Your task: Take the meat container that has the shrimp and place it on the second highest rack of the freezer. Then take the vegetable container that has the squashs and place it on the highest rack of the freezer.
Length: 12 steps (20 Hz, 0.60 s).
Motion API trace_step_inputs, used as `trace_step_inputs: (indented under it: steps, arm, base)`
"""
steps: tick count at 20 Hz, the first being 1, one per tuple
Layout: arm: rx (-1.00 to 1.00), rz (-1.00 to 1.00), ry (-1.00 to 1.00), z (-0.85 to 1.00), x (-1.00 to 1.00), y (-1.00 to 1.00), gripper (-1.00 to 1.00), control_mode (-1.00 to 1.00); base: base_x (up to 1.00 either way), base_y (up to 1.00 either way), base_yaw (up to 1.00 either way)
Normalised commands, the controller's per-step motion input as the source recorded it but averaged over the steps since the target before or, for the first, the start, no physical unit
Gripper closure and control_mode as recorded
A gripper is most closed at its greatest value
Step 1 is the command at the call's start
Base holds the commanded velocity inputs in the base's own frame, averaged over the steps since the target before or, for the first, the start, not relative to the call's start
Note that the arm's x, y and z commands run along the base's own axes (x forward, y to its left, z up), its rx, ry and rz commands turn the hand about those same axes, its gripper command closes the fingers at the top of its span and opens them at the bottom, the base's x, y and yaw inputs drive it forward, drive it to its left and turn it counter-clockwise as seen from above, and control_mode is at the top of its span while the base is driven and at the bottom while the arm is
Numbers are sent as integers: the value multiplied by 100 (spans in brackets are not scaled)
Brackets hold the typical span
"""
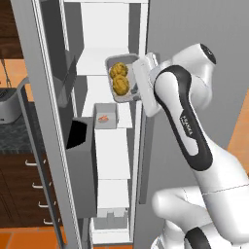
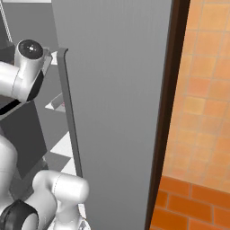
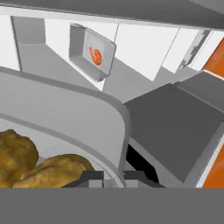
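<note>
The gripper (image 3: pixel 109 178) is clamped on the squash container (image 1: pixel 122 77); above the shrimp container (image 1: pixel 105 116), it should slide in level.

Open freezer (image 1: pixel 113 29) with white shelves stacked one above another. On a middle shelf (image 1: pixel 111 148) a small grey tray (image 1: pixel 105 115) holding an orange shrimp (image 1: pixel 103 117) rests at the shelf's front edge, near its left side; in the hand view the tray (image 3: pixel 89 52) sits flat. A low grey bin (image 1: pixel 111 221) stands on the bottom shelf.
</note>
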Motion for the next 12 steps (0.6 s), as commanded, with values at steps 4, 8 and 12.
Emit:
trace_step_inputs:
  steps: [4,8,12]
  arm:
    - [0,-13,12,24,44,18,100,-100]
    - [-6,0,0,0,0,12,100,-100]
    - [-20,-10,-7,0,20,22,100,-100]
  base:
    - [0,0,0]
    - [0,0,0]
    - [0,0,0]
